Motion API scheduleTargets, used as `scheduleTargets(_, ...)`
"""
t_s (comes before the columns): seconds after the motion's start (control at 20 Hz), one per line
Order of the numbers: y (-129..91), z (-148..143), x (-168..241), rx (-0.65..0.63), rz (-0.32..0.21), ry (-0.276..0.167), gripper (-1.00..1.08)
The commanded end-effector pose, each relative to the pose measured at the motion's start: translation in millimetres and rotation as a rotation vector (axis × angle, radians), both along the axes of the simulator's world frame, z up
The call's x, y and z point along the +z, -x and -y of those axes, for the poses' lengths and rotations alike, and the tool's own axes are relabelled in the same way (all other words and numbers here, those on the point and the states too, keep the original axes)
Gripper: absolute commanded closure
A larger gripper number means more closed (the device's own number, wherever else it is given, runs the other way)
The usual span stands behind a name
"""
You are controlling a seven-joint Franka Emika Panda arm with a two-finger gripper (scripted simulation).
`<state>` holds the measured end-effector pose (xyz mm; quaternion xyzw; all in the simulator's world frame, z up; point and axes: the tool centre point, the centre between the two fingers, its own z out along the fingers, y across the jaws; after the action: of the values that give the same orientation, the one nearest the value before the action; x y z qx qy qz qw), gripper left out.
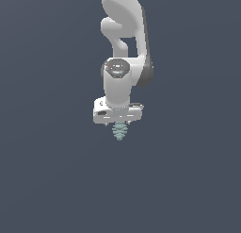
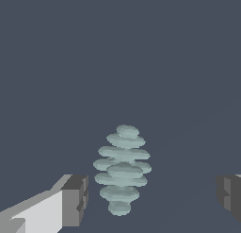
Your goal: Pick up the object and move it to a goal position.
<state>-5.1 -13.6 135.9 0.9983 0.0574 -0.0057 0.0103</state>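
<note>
One arm (image 1: 123,48) points straight down, jaws apart on either side of the cone (image 2: 121,168).

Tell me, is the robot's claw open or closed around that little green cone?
Open. In the wrist view both fingers stand apart from the cone, with clear gaps either side.

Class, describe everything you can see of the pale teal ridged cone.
The ridged cone is pale teal-green and matte, built like stacked discs that widen in the middle and narrow at both ends. In the exterior view it sits just under the white claw, tapering downward. The wrist view shows it between the open fingers, with gaps on both sides.
</note>
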Motion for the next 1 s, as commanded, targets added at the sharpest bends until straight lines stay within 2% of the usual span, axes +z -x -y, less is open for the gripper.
scheduleTargets(0.0,4,-1,-7,0.037,0.000,-0.002,-0.92)
scheduleTargets(0.5,26,-7,-41,0.232,0.004,-0.017,-0.92)
scheduleTargets(0.95,35,-10,-52,0.304,0.007,-0.023,-0.92)
